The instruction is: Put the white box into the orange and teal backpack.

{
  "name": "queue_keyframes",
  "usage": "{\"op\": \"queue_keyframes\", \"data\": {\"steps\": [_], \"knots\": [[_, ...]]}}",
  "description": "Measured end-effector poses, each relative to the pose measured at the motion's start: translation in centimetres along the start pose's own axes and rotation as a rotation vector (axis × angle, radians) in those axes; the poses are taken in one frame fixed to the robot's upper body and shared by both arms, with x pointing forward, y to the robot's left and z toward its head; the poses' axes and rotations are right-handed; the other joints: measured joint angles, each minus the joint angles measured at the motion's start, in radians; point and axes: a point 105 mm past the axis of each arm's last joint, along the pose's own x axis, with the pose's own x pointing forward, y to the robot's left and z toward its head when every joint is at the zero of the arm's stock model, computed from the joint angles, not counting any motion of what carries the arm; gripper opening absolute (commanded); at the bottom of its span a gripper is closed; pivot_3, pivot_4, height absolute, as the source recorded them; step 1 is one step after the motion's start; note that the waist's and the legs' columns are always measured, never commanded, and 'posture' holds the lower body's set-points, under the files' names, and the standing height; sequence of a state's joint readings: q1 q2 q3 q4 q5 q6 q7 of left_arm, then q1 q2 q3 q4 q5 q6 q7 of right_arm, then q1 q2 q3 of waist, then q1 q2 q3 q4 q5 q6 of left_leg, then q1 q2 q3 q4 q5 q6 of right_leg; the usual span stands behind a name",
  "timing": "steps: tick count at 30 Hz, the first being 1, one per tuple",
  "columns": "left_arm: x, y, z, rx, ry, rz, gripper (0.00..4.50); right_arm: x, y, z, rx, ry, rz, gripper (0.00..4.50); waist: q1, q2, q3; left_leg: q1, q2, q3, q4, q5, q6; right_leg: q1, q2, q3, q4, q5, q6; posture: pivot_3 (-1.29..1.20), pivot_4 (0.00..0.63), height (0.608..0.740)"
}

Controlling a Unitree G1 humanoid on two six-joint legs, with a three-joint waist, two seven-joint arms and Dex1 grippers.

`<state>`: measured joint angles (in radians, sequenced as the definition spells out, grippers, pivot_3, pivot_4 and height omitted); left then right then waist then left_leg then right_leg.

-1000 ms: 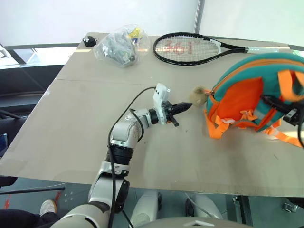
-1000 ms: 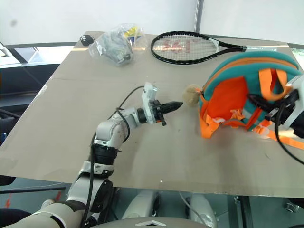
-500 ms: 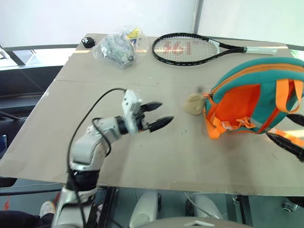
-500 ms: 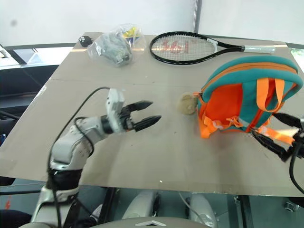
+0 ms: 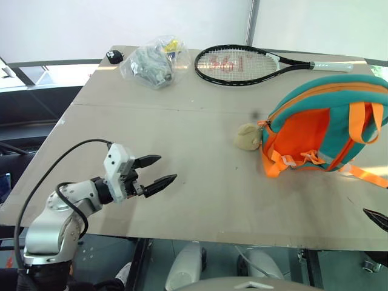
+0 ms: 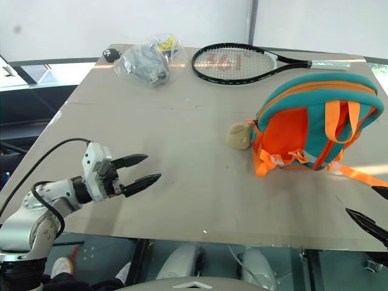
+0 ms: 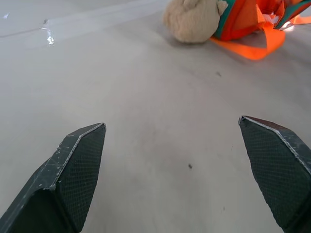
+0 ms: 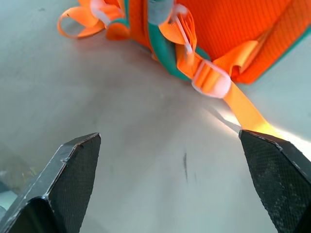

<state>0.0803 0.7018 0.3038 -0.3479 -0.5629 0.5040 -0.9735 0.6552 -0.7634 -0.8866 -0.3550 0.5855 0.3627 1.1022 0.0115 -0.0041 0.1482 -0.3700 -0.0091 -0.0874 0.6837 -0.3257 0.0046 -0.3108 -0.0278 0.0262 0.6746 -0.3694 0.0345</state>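
Observation:
The orange and teal backpack point(image 5: 321, 127) lies on the right half of the table with its orange straps spread toward the front edge and a tan plush toy point(image 5: 247, 136) at its left side. The white box is out of view. My left gripper point(image 5: 162, 168) hovers open and empty over the front left of the table, well away from the backpack. In the left wrist view its fingers point(image 7: 80, 160) frame bare tabletop, with the toy point(image 7: 194, 19) far ahead. My right gripper point(image 6: 361, 200) stands open at the front right corner, its fingers point(image 8: 73, 170) apart before a strap buckle point(image 8: 210, 83).
A black tennis racket point(image 5: 242, 60) lies along the far edge. A clear plastic bag of small items point(image 5: 154, 59) and a small black object point(image 5: 113, 56) sit at the far left. The table's front edge point(image 5: 200, 239) runs just below both grippers.
Both grippers have opened and drawn back toward the front edge, the left one sliding far left from the toy, the right one leaving the backpack's straps. The backpack has settled flatter.

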Motion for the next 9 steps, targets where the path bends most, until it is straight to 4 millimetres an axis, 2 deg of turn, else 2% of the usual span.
{"op": "queue_keyframes", "data": {"steps": [9], "knots": [[-0.34, -0.20, 0.01, -0.011, -0.001, -0.019, 4.48, -0.33, -0.56, -0.45, -0.011, -0.004, -0.028, 4.50, -0.001, 0.001, 0.000, 0.001, 0.000, 0.001, 0.000, 0.000, 0.000, 0.001, 0.000, 0.001, -0.001, 0.000, 0.000, 0.00, 0.150, 0.740]]}}
